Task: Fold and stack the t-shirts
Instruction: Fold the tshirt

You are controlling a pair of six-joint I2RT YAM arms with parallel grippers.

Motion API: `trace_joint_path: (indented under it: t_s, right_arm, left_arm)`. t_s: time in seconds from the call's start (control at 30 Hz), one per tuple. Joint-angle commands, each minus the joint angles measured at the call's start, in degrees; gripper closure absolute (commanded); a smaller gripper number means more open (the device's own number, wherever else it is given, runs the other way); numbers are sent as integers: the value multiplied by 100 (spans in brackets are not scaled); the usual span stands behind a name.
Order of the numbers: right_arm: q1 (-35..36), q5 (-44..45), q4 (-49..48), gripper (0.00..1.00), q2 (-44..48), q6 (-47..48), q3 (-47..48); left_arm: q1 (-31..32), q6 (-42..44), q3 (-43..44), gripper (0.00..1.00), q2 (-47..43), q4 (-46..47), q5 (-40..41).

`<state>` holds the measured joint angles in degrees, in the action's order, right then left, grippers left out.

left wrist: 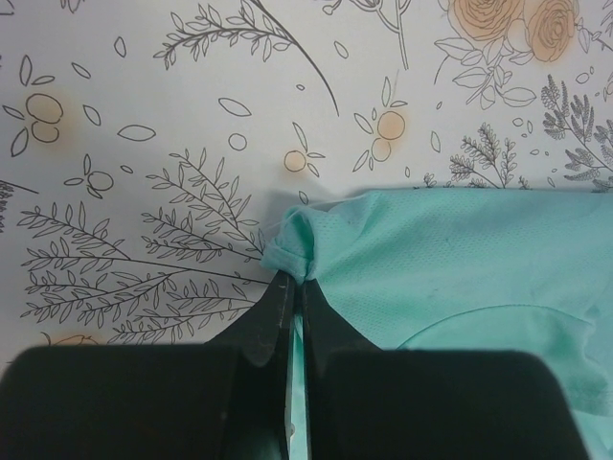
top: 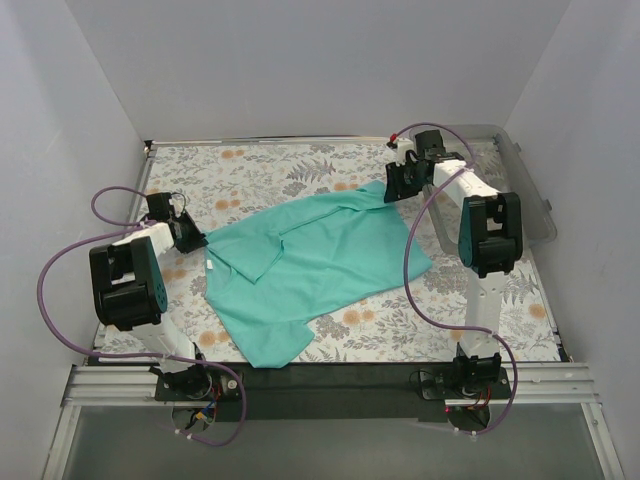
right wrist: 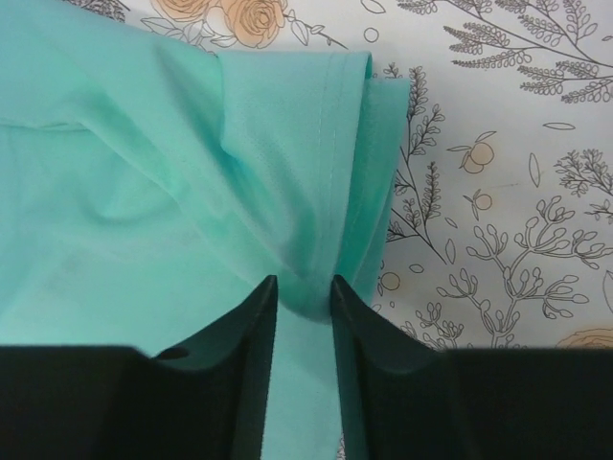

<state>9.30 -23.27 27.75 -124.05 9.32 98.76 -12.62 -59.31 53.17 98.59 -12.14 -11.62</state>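
Robot lab cell, not a home, as far as I can see. Plain white panels [top: 300,60] box in the table [top: 250,165] beyond the left pincer [top: 197,240] and the right pincer [top: 393,187] and out to either side of them. The left arm [top: 128,280] and right arm [top: 490,235] I drive are bolted to an aluminium rail [top: 330,381] well behind both pincers. Purple cables [top: 58,268] loop exposed off each arm. The table has a floral printed cover [left wrist: 192,115], which shows just ahead of each pincer in the wrist views. A clear plastic bin [top: 525,190] sits just right of the right pincer.
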Motion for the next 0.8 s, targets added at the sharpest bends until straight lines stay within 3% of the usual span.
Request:
trace_joint_path:
  t_s: [0.0, 0.3, 0.5, 0.77]
  right_arm:
    - [2, 296, -103, 65, -75, 219, 231]
    - [-7, -81, -103, 45, -76, 588, 837]
    - [2, -617, -112, 44, -347, 536, 1329]
    - [2, -451, -191, 44, -927, 264, 1927]
  left_arm:
    - [14, 77, -43, 100, -340, -43, -86]
    - [14, 77, -26, 100, -384, -34, -77]
    - [14, 95, -43, 100, -445, -16, -86]
    - [14, 113, -52, 100, -498, -8, -95]
